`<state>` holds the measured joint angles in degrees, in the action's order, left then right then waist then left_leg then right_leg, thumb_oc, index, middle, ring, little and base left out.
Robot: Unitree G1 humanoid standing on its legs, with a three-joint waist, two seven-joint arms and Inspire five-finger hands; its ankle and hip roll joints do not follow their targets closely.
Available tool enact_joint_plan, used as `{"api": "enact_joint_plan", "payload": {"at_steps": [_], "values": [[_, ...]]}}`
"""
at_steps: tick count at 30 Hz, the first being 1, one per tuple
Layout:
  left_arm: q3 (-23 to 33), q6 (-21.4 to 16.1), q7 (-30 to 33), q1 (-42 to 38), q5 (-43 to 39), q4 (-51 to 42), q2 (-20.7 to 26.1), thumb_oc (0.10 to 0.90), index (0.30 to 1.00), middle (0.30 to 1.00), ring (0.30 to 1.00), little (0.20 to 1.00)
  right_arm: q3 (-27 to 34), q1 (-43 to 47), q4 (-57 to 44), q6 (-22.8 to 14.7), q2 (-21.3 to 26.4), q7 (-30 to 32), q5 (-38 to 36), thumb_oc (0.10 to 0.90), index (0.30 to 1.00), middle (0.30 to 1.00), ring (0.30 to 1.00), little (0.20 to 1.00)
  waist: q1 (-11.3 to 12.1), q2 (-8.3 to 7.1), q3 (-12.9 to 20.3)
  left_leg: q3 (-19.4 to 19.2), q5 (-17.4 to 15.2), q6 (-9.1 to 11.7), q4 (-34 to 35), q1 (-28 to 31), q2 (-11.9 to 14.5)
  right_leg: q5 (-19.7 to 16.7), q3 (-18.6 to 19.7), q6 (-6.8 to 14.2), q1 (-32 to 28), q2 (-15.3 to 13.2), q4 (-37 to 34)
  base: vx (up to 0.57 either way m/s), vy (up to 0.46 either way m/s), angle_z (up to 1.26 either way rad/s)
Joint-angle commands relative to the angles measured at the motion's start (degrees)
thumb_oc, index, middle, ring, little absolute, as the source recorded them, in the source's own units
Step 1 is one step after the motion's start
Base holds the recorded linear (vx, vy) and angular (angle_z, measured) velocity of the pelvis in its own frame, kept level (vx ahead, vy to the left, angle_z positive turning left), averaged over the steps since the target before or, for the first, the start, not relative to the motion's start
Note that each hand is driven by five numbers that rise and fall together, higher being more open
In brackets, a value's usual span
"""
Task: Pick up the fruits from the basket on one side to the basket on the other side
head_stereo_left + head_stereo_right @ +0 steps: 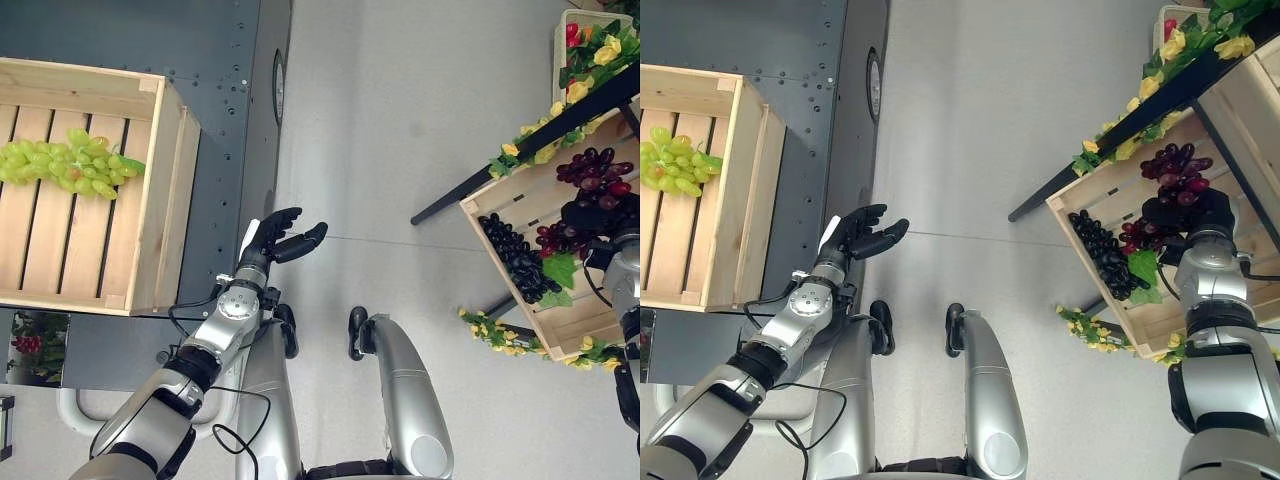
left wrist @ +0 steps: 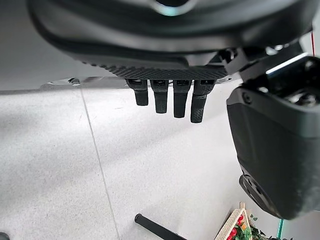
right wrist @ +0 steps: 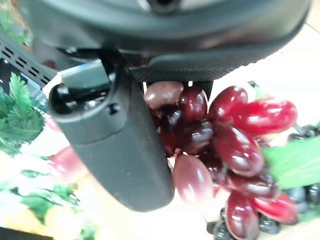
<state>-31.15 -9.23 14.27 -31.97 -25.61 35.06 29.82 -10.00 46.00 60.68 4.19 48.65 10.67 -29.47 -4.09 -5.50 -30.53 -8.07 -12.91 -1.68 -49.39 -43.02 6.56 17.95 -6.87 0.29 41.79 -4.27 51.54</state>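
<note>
The wooden crate on the left holds a bunch of green grapes. The tilted crate on the right holds red grapes and black grapes. My right hand is down inside this crate. In the right wrist view a bunch of red grapes sits tight against its palm, with the thumb closed along the bunch. My left hand hangs open over the floor, right of the left crate, holding nothing; its fingers are straight.
The left crate rests on a dark metal platform. Yellow and red artificial flowers and green leaves line a black stand bar along the right crate. Grey floor lies between the two crates.
</note>
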Motion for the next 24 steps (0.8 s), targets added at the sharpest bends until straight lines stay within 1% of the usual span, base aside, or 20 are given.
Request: {"api": "enact_joint_plan", "payload": {"at_steps": [1, 3, 7, 8, 9, 11, 14, 17, 18, 20, 22, 23, 24], "values": [[-1.9, -6.0, 0.3, -2.8, -0.8, -7.1, -2.7, 0.800, 0.900, 0.900, 0.900, 0.900, 0.0, 3.9, 2.1, -0.9, 9.2, 8.5, 3.2, 0.800, 0.900, 0.900, 0.900, 0.900, -0.1, 2.10, 0.7, -2.9, -10.8, -2.2, -2.9, 6.7, -2.1, -4.4, -2.4, -0.4, -4.7, 1.1, -6.4, 0.00, 0.000, 0.00], [-2.1, -6.3, 0.4, -2.8, -0.7, -7.0, -3.0, 0.800, 0.900, 0.900, 0.900, 0.900, 0.0, 4.1, 2.6, -0.2, 8.9, 8.7, 3.3, 0.800, 0.900, 0.900, 0.900, 0.900, -0.2, 2.26, 0.7, -3.0, -10.7, -2.2, -2.5, 7.0, -2.2, -4.4, -2.3, -0.3, -4.9, 1.1, -6.6, 0.00, 0.000, 0.00], [-2.6, -6.6, 1.0, -2.9, -0.9, -7.0, -3.7, 0.800, 0.900, 0.900, 0.900, 0.900, -0.7, 4.6, 4.5, 2.1, 8.5, 9.0, 5.8, 0.800, 0.900, 0.900, 0.900, 0.900, -0.2, 2.76, 0.7, -3.5, -10.1, -2.2, -1.1, 8.2, -2.2, -4.5, -2.4, -0.3, -5.7, 1.0, -7.5, 0.00, 0.000, 0.00], [-2.7, -6.9, 1.1, -3.0, -0.9, -7.0, -3.9, 0.800, 0.900, 0.900, 0.900, 0.900, -1.1, 5.0, 4.8, 3.2, 8.3, 9.5, 6.5, 0.800, 0.900, 0.900, 0.900, 0.900, -0.3, 3.02, 0.7, -3.8, -9.9, -2.1, -0.4, 8.8, -2.1, -4.4, -2.3, -0.3, -6.0, 0.9, -7.9, 0.00, 0.000, 0.00], [-2.6, -6.8, 1.1, -2.9, -0.8, -7.0, -3.9, 0.800, 0.900, 0.900, 0.900, 0.900, -1.2, 5.0, 4.8, 3.4, 8.3, 9.5, 6.5, 0.800, 0.900, 0.900, 0.900, 0.900, -0.3, 3.03, 0.7, -3.8, -9.9, -2.0, -0.3, 8.8, -2.1, -4.4, -2.3, -0.3, -6.0, 0.9, -7.9, 0.00, 0.020, 0.04], [-2.9, -6.9, 1.2, -3.1, -0.8, -7.1, -4.0, 0.800, 0.900, 0.900, 0.900, 0.900, -1.3, 5.2, 5.6, 5.0, 8.3, 9.5, 7.4, 0.800, 0.900, 0.900, 0.900, 0.900, -0.6, 3.29, 0.7, -4.3, -9.7, -1.9, 0.3, 9.4, -2.0, -4.3, -2.1, -0.5, -6.5, 0.9, -8.3, 0.00, 0.016, 0.03], [-3.1, -6.9, 1.3, -3.2, -1.0, -7.1, -4.1, 0.800, 0.900, 0.900, 0.900, 0.900, -1.6, 5.5, 6.4, 5.1, 8.2, 9.2, 8.0, 0.800, 0.900, 0.900, 0.900, 0.900, -0.6, 3.43, 0.7, -4.5, -9.5, -1.8, 0.8, 9.9, -2.0, -4.3, -2.1, -0.6, -6.8, 0.9, -8.7, 0.00, 0.000, 0.00], [-3.0, -6.7, 1.5, -3.3, -1.3, -7.1, -4.3, 0.800, 0.900, 0.900, 0.900, 0.900, -2.3, 6.1, 5.9, 3.1, 7.8, 8.5, 7.4, 0.800, 0.900, 0.900, 0.900, 0.900, -0.7, 3.48, 0.7, -4.7, -9.3, -1.7, 1.5, 10.7, -2.0, -4.2, -2.0, -0.7, -7.4, 0.9, -9.1, 0.01, 0.041, 0.01], [-2.8, -7.0, 1.7, -3.2, -1.4, -6.8, -4.6, 0.800, 0.900, 0.900, 0.900, 0.900, -2.4, 6.0, 4.5, 1.0, 6.9, 7.9, 5.4, 0.800, 0.900, 0.900, 0.900, 0.900, -0.9, 3.46, 0.7, -4.8, -9.3, -1.7, 1.9, 11.4, -2.0, -4.0, -1.9, -0.7, -7.9, 0.9, -9.2, 0.03, 0.061, -0.02], [-2.4, -7.6, 2.4, -3.1, -1.0, -6.7, -5.2, 0.800, 0.900, 0.900, 0.900, 0.900, -2.3, 5.2, 1.5, -1.7, 5.4, 7.2, 3.2, 0.800, 0.900, 0.900, 0.900, 0.900, -1.1, 3.38, 0.7, -5.0, -9.1, -1.6, 2.6, 12.2, -2.0, -3.8, -1.8, -0.8, -8.6, 0.9, -9.3, 0.04, 0.069, -0.02], [-1.9, -8.2, 3.9, -2.9, 0.3, -6.8, -5.8, 0.800, 0.900, 0.900, 0.900, 0.900, -1.4, 3.1, -2.1, -3.9, 3.2, 6.9, 2.2, 0.800, 0.900, 0.900, 0.900, 0.900, -1.3, 3.28, 0.7, -5.1, -8.9, -1.6, 3.4, 13.2, -2.1, -3.6, -1.6, -0.9, -9.3, 1.0, -9.6, 0.03, 0.054, -0.04], [-1.3, -8.9, 5.7, -2.9, 2.0, -7.0, -5.9, 0.800, 0.900, 0.900, 0.900, 0.900, -0.9, 0.6, -5.5, -6.2, 1.0, 6.5, 1.3, 0.800, 0.900, 0.900, 0.900, 0.900, -1.5, 3.26, 0.7, -5.2, -8.6, -1.6, 4.4, 14.1, -2.3, -3.6, -1.4, -0.9, -10.0, 1.0, -10.0, 0.03, 0.059, -0.06], [-0.9, -9.2, 7.1, -2.8, 2.9, -7.3, -5.9, 0.800, 0.900, 0.900, 0.900, 0.900, -0.4, -1.9, -8.3, -7.6, -0.8, 6.2, 1.0, 0.800, 0.900, 0.900, 0.900, 0.900, -1.7, 3.18, 0.7, -5.4, -8.4, -1.6, 5.0, 14.8, -2.4, -3.6, -1.3, -0.9, -10.6, 1.0, -10.3, 0.03, 0.054, -0.04]]}}
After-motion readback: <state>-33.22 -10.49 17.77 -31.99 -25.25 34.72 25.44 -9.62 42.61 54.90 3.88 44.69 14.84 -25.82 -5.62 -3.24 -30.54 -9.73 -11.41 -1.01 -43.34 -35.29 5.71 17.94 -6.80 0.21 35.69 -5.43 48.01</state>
